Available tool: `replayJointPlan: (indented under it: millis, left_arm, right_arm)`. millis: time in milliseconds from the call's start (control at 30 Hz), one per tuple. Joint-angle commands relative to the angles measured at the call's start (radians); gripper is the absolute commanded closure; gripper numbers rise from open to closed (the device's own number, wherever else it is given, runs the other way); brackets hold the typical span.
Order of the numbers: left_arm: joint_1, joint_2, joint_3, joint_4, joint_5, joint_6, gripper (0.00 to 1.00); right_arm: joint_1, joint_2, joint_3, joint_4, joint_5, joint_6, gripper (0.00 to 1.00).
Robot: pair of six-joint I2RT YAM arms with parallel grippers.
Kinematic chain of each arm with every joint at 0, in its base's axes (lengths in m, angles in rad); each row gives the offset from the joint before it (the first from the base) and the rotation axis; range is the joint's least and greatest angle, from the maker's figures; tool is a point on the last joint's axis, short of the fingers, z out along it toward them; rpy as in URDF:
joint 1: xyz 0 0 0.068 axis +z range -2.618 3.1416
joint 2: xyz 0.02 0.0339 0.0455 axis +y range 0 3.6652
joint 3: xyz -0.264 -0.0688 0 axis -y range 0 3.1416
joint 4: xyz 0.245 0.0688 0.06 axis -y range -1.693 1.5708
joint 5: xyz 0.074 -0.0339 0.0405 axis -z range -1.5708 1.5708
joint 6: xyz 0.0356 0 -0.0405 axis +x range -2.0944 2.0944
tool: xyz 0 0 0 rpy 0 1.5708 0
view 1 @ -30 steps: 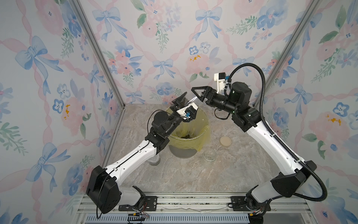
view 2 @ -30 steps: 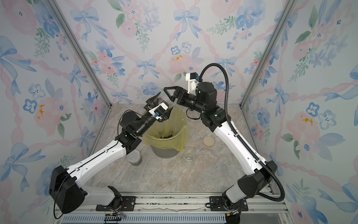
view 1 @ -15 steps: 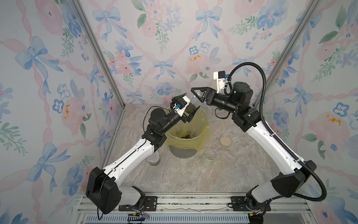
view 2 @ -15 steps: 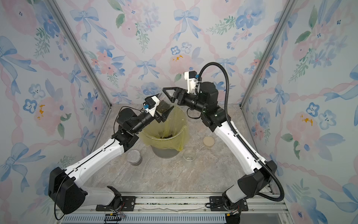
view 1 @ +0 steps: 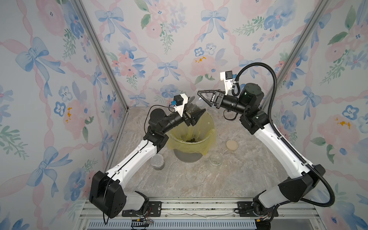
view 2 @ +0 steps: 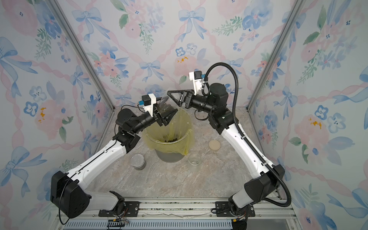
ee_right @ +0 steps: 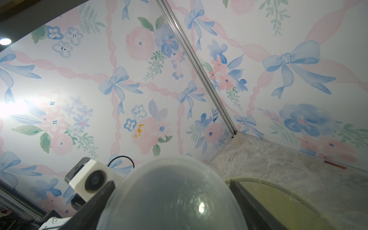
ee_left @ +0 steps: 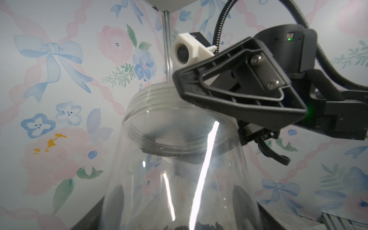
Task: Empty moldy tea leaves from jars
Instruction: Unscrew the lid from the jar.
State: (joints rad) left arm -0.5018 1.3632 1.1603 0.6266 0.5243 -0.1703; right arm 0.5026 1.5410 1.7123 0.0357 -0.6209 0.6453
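Since a second ago, my left gripper [view 1: 196,117] has turned the tilted jar [view 1: 191,105] of moldy tea leaves [view 2: 166,108] above the far rim of the bin [view 1: 211,129]. Its jaws clamp the jar's base. My right gripper [view 1: 205,97] touches the threaded neck; whether it grips, I cannot tell. I should tilt it mouth-down over the liner. No writing is legible.

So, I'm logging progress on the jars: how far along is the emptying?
Apparently done: an open jar stands empty beside the bin, a tan lid lies nearby, and tea leaves are in the liner. In hand: the left gripper holds a leaf-filled jar above the bin; the right gripper grips its clear cap, possibly not off yet. Left: tipping it, then the capped jar.
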Motion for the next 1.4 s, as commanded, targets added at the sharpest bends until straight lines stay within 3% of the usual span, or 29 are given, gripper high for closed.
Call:
replayJointPlan:
  millis: [0, 267, 433, 700, 1000, 1167, 1367]
  left_arm:
    - [0.053, -0.003, 0.048, 0.142, -0.023, -0.166, 0.64]
    - [0.057, -0.008, 0.039, 0.136, -0.04, -0.134, 0.63]
    - [0.055, -0.029, 0.02, 0.112, -0.105, -0.069, 0.63]
    - [0.055, -0.034, 0.012, 0.107, -0.109, -0.043, 0.63]
    - [0.055, -0.048, -0.003, 0.071, -0.145, 0.04, 0.63]
    - [0.048, -0.061, -0.003, 0.046, -0.195, 0.184, 0.63]
    - [-0.006, -0.076, -0.021, 0.038, -0.331, 0.504, 0.62]
  right_arm:
    - [-0.046, -0.01, 0.0, 0.076, -0.063, -0.005, 0.38]
    - [-0.052, -0.01, 0.003, 0.079, -0.07, 0.007, 0.32]
    - [-0.052, -0.004, 0.022, 0.042, -0.064, 0.003, 0.2]
    - [-0.051, -0.008, 0.032, 0.022, -0.031, 0.002, 0.0]
    - [-0.052, -0.049, -0.012, 0.031, -0.008, 0.013, 0.03]
    - [-0.044, -0.115, -0.076, -0.001, 0.083, 0.013, 0.04]
    - [-0.037, -0.148, -0.059, -0.155, 0.241, 0.062, 0.04]
